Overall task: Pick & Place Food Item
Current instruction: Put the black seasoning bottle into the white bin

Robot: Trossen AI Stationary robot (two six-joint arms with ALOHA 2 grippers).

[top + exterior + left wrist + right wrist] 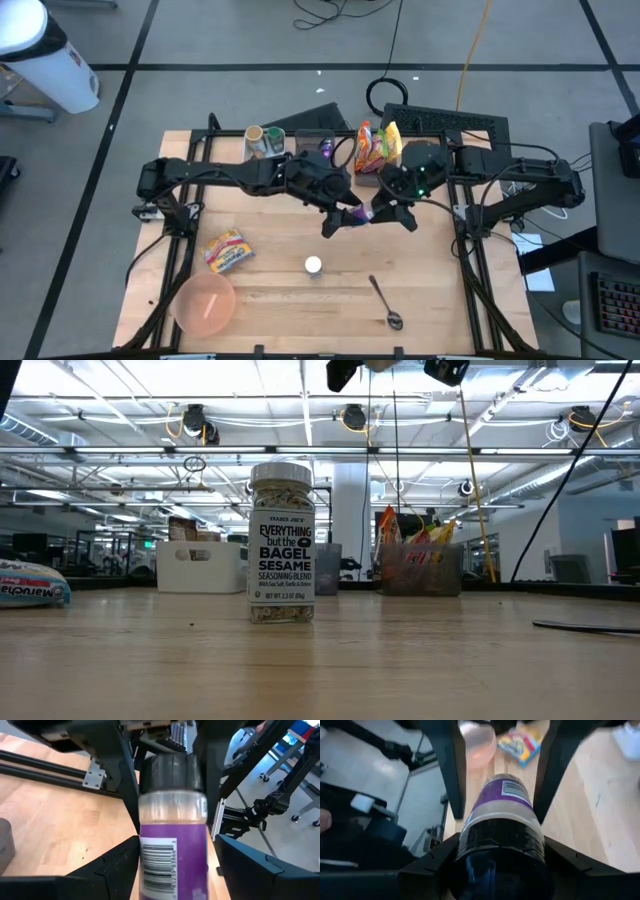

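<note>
Both grippers meet above the middle of the table on one purple-labelled jar (pixel 358 214), held in the air between them, so this looks like a handover. The right gripper (pixel 495 815) has its fingers clamped on the jar's dark cap end. The left gripper (pixel 175 865) has its fingers standing at either side of the label, but I cannot tell whether they press the jar or stand just clear of it. That is the risk: if one gripper lets go before the other truly holds, the jar drops to the table and may roll toward the spoon (pixel 384 303) or the bowl (pixel 205 303). If both pull while gripping, the smooth jar may twist or slip out. The high view places the meeting point between the snack bags (pixel 377 146) at the back and the seasoning jar (pixel 314 265) in front, yet shows the held jar only as a purple sliver. The wrist views show its barcode, cap and the fingers around it. The low view alone reads the seasoning jar's label, and shows only the grippers' undersides at its top edge.
</note>
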